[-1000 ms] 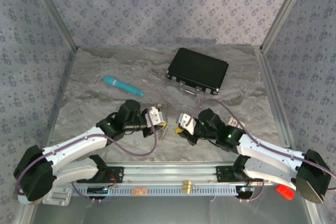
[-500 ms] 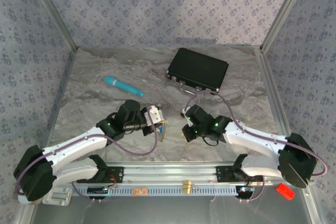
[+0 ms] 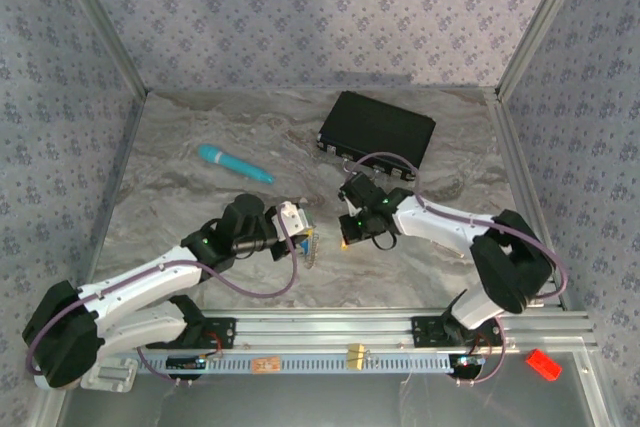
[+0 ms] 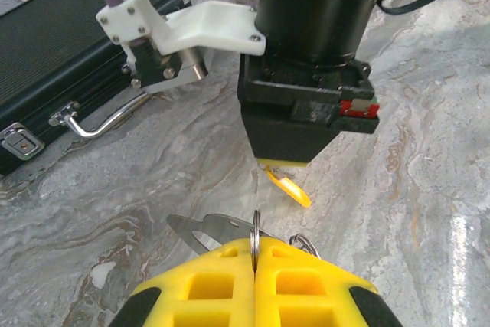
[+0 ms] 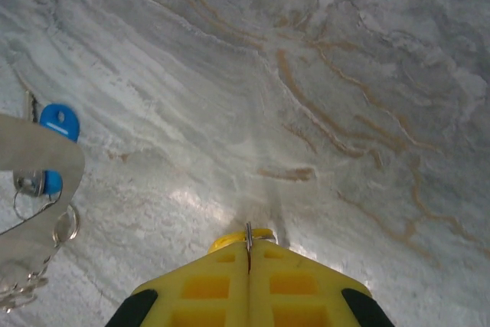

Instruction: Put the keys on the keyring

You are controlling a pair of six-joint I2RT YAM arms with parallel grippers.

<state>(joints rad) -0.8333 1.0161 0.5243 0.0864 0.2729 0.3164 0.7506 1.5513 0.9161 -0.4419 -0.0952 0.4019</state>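
Observation:
My left gripper [image 4: 256, 246] is shut on a thin silvery split ring of the keyring [image 4: 205, 231], whose flat pale metal loop sticks out to the left of the fingers. The blue key [image 5: 60, 121] hangs beside that loop [image 5: 34, 160]. My right gripper [image 5: 247, 247] is shut on the yellow key [image 5: 239, 238], its thin blade edge-on between the pads. In the left wrist view the yellow key [image 4: 289, 189] dangles under the right gripper, just beyond the ring. From above, the left gripper [image 3: 303, 233] and right gripper [image 3: 347, 237] are a small gap apart, above the table.
A black case [image 3: 377, 132] with a metal handle [image 4: 96, 122] lies at the back right, close behind the right arm's forearm. A teal pen [image 3: 234, 164] lies at the back left. Metal frame walls close the table on both sides.
The right arm has swung its elbow back toward the black case and turned its gripper to point mostly down at the table. The left gripper has stayed almost still.

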